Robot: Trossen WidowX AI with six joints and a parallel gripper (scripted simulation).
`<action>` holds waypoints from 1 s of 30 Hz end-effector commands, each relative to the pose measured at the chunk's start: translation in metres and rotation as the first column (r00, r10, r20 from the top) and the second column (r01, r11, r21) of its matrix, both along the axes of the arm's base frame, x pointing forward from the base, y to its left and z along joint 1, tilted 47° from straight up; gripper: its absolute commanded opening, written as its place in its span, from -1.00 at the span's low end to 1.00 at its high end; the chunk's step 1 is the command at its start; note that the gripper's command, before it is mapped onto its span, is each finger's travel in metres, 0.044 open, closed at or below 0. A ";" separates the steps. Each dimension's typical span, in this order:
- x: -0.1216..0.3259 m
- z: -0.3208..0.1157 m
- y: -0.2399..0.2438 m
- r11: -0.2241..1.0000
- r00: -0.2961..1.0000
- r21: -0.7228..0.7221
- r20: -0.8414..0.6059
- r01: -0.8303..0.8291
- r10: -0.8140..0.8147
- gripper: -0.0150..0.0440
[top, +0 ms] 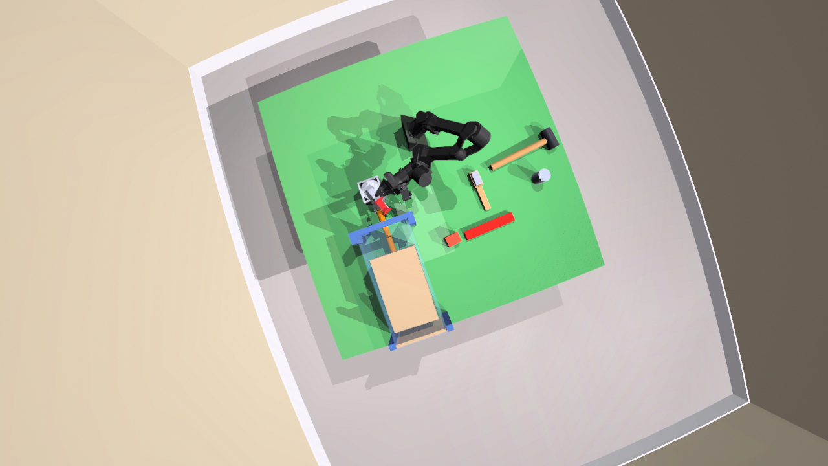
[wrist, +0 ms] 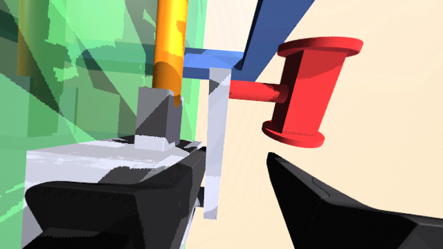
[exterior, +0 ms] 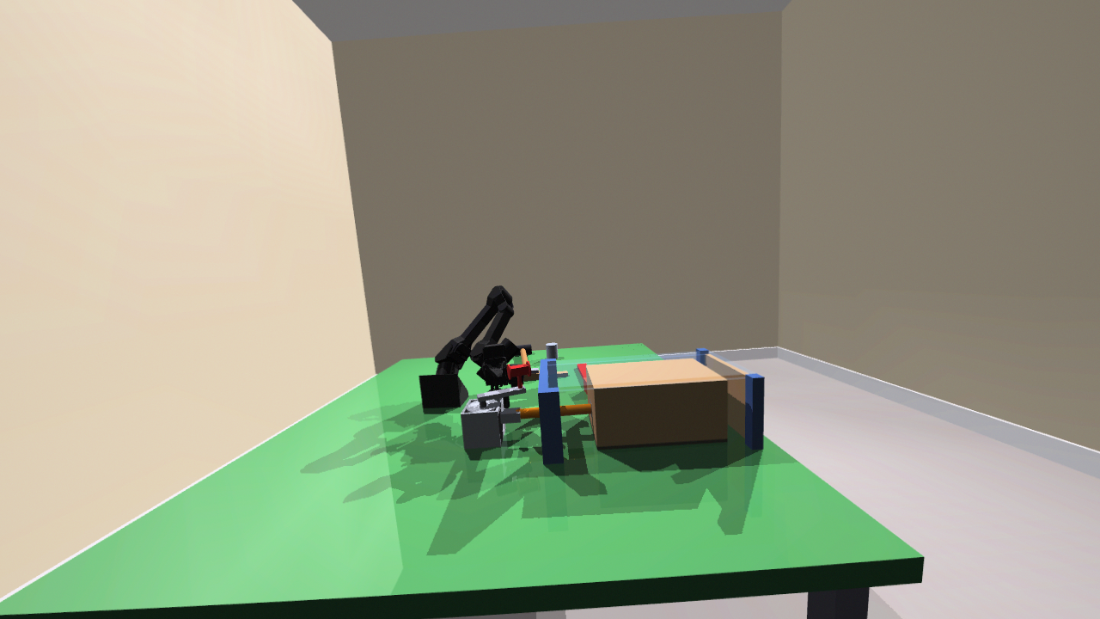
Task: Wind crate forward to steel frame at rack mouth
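Observation:
The crate (top: 405,289) (exterior: 661,415) sits flat inside the clear-panelled cubby. A gap spanned by the orange strap (top: 388,234) (exterior: 572,410) (wrist: 169,41) separates its front from the blue frame (top: 370,230) (exterior: 548,425) (wrist: 277,24). The strap runs to the grey winch (exterior: 480,431) (wrist: 52,159). The winch handle's grey arm (exterior: 504,394) (wrist: 216,138) lies over the winch top, its red grip (top: 382,205) (exterior: 520,375) (wrist: 313,90) upright towards the frame. The key is hidden. My gripper (top: 380,194) (wrist: 237,154) is open beside the handle, with the left finger near the grey arm and the red grip beyond the fingertips.
A long mallet (top: 518,154), a wooden-handled tool (top: 482,194), a metal cylinder (top: 543,175), a red bar (top: 489,226) and a small red block (top: 452,239) lie or stand on the green bench (top: 521,260) (exterior: 615,546). The frame stands close to the winch.

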State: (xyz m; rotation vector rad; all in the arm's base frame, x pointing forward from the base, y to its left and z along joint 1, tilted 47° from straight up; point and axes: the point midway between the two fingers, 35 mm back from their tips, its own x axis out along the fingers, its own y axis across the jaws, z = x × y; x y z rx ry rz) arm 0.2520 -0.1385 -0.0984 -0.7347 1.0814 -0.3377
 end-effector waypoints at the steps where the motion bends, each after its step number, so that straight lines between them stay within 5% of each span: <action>1: 0.000 -0.002 0.003 1.000 1.000 0.014 -0.002 -0.010 0.010 0.32; 30: -0.002 -0.003 0.002 1.000 1.000 0.000 0.000 0.000 0.000 0.32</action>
